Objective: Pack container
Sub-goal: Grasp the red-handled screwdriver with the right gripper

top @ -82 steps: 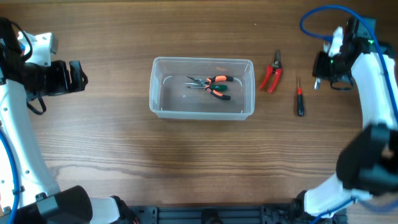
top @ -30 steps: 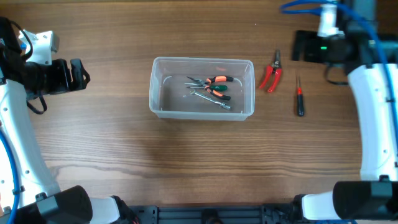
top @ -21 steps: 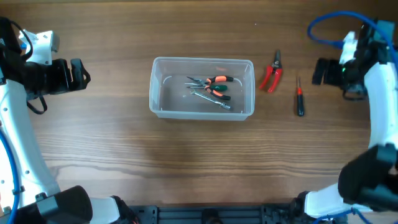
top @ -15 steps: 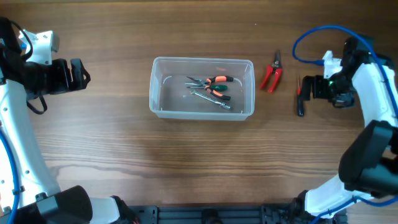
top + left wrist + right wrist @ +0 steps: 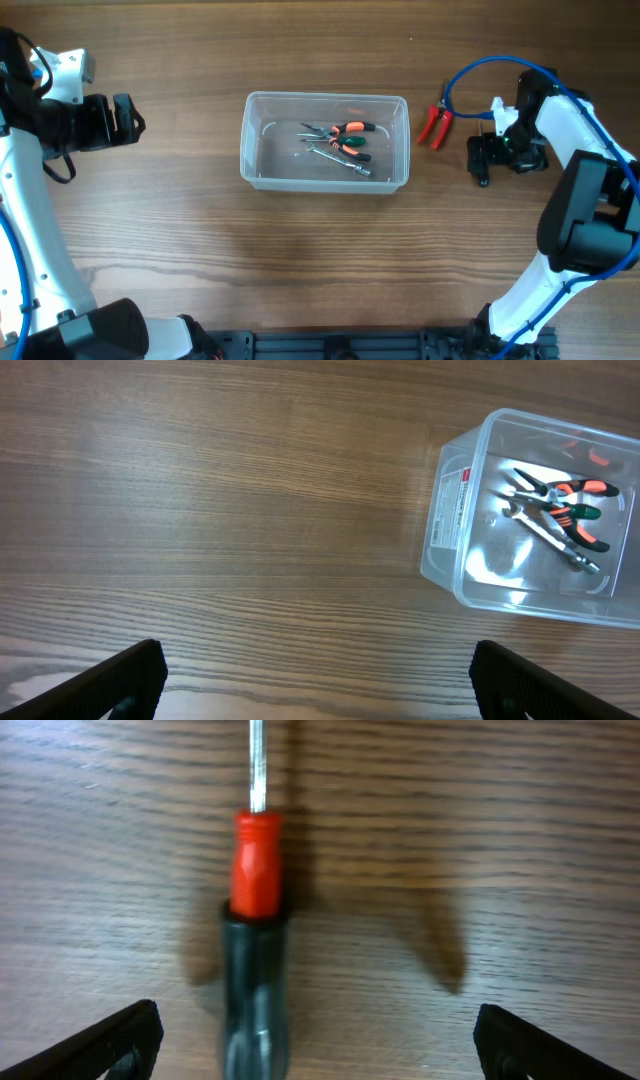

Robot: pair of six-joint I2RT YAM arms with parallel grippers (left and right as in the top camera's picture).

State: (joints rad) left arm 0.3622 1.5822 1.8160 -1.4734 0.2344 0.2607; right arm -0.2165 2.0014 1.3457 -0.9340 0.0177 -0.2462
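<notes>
The container (image 5: pixel 325 98), a clear plastic tub, stands mid-table and also shows at the right of the left wrist view (image 5: pixel 446 510). In it lie orange-handled pliers (image 5: pixel 350 128), a green-handled screwdriver (image 5: pixel 352 148) and a silver tool (image 5: pixel 340 162). Red-handled cutters (image 5: pixel 433 125) lie just right of the tub. My right gripper (image 5: pixel 484 160) hangs open low over a screwdriver (image 5: pixel 255 920) with a red collar and black handle. The handle lies between the wide-apart fingers (image 5: pixel 118 1042), left of the middle. My left gripper (image 5: pixel 126 118) stands open far to the left, holding nothing.
The blue cable (image 5: pixel 470 75) of the right arm loops over the table behind the cutters. Bare wooden tabletop (image 5: pixel 220 510) lies between the left gripper and the tub.
My right arm has swung from the back right corner down over the screwdriver. A silver tool has appeared in the tub since the earliest frame. The left arm has not moved.
</notes>
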